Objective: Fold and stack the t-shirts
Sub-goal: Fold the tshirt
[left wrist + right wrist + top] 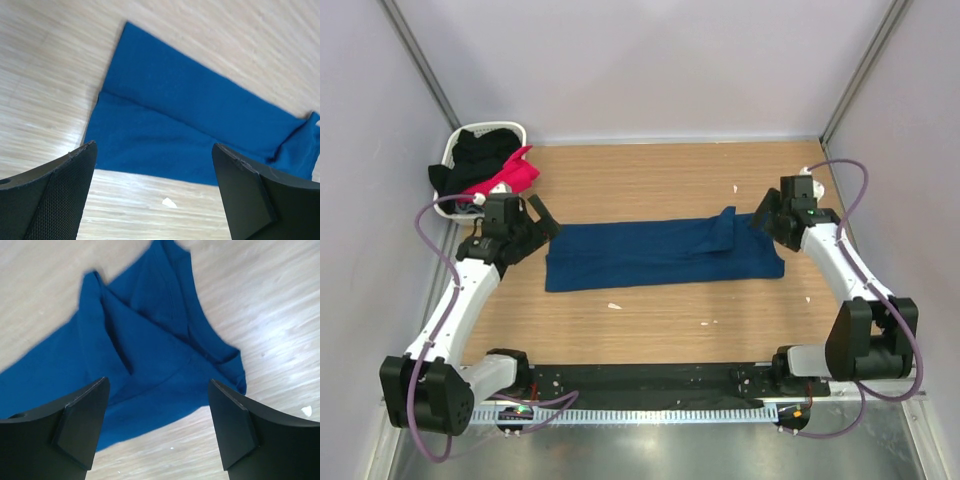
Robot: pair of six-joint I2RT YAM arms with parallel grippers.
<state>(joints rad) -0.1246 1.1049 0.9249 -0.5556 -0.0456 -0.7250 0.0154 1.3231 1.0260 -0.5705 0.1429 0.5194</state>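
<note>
A navy blue t-shirt (665, 252) lies folded into a long strip across the middle of the wooden table; its print does not show. It also shows in the left wrist view (185, 125) and the right wrist view (140, 355), where a sleeve flap lies folded over its right end. My left gripper (542, 218) is open and empty, just left of the strip's left end. My right gripper (761, 212) is open and empty, just above the strip's right end. A pink t-shirt (510, 175) and a black one (480, 152) sit in the basket.
A small white woven basket (460, 140) stands at the back left corner by the wall. Small white scraps (614, 305) lie on the wood in front of the shirt. Grey walls enclose the table on three sides.
</note>
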